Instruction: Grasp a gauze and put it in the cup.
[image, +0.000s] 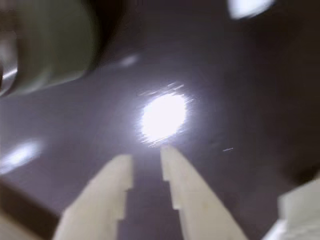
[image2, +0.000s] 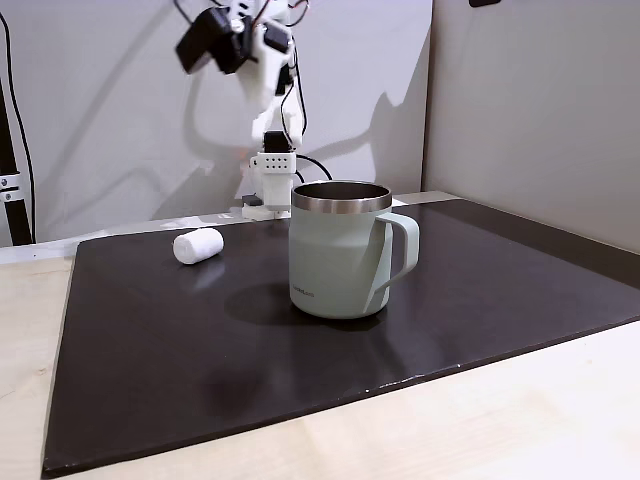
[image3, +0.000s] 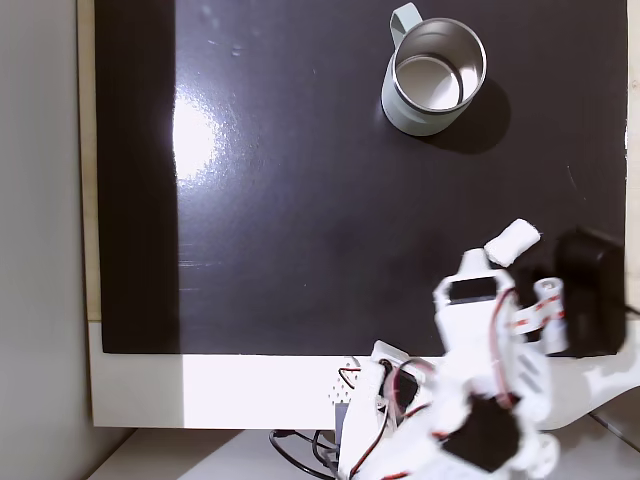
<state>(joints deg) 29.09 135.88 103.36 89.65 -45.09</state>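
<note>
- Two cream-white plastic gripper fingers (image: 147, 162) sit nearest the wrist lens, parted by a narrow gap, nothing between them: open, empty.
- Below them in the wrist view: dark glossy mat with a bright lamp glare; blurred pale green mug wall (image: 50, 45) at upper left.
- Arm is folded high near its base in both fixed views, white printed links and black servo, well above the mat.
- Small white cylindrical gauze roll (image2: 197, 245) lies on its side on the black rectangular mat (image2: 200, 370), near the back edge, close to the arm base, well apart from the mug.
- Handling guess: light, soft, squashes a bit, may roll along the mat. Pinch across the middle of the cylinder, jaws square to its axis.
- Pale sage-green mug with bare steel rim and loop handle (image3: 432, 78) stands upright, mouth open, apparently empty in the top-down fixed view.
- Light wooden tabletop (image2: 520, 420) surrounds the mat. Nothing lies between roll and mug; rim height is the one thing to clear.
</note>
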